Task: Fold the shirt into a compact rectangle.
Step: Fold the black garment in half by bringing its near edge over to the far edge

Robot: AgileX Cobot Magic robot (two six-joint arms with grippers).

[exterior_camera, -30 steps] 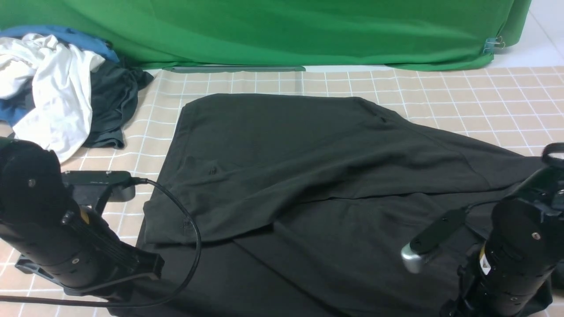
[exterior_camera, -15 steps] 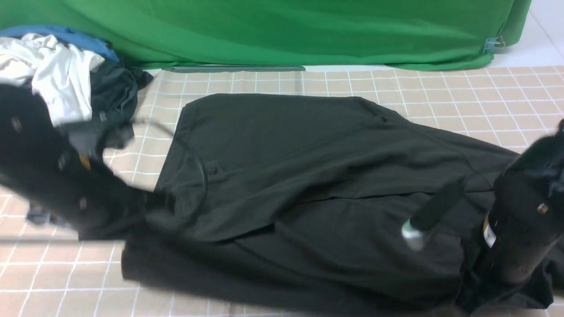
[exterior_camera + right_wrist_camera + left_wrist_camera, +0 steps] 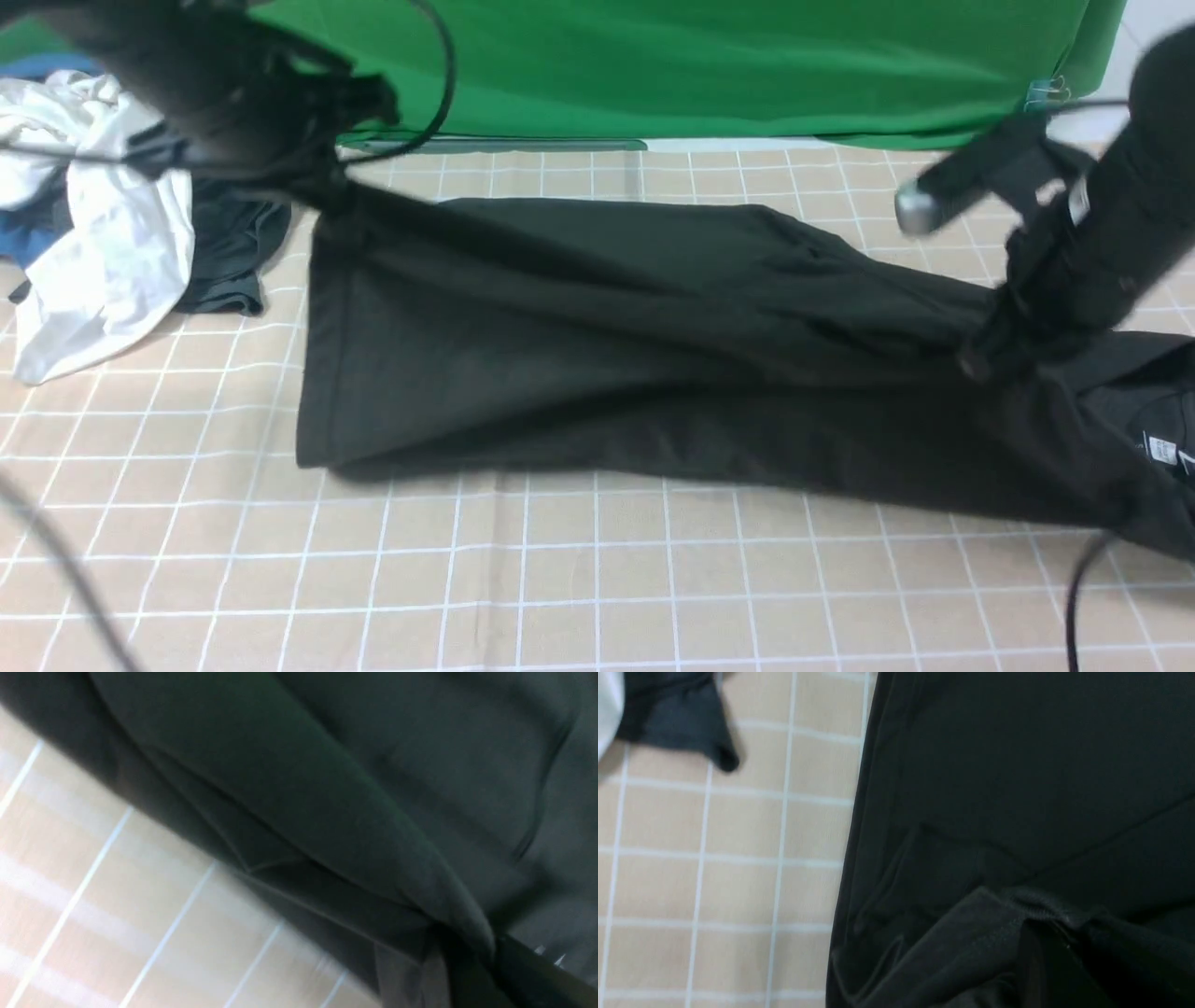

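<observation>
Now: shirt (image 3: 597, 327), near edge newly lifted rearward; left fingers (image 3: 319, 185) and right fingers (image 3: 980, 359) both clamped on it; lengthwise fold underway.

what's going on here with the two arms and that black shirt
Two robot arms are folding a black shirt on a checked tablecloth. The left tool and the right tool are each shut on an edge of the shirt and hold it lifted, so the fabric is stretched between them while its near part lies on the cloth. It is a long band, not yet a compact rectangle. A pile of other clothes sits at the far left, apart from the fold.
</observation>
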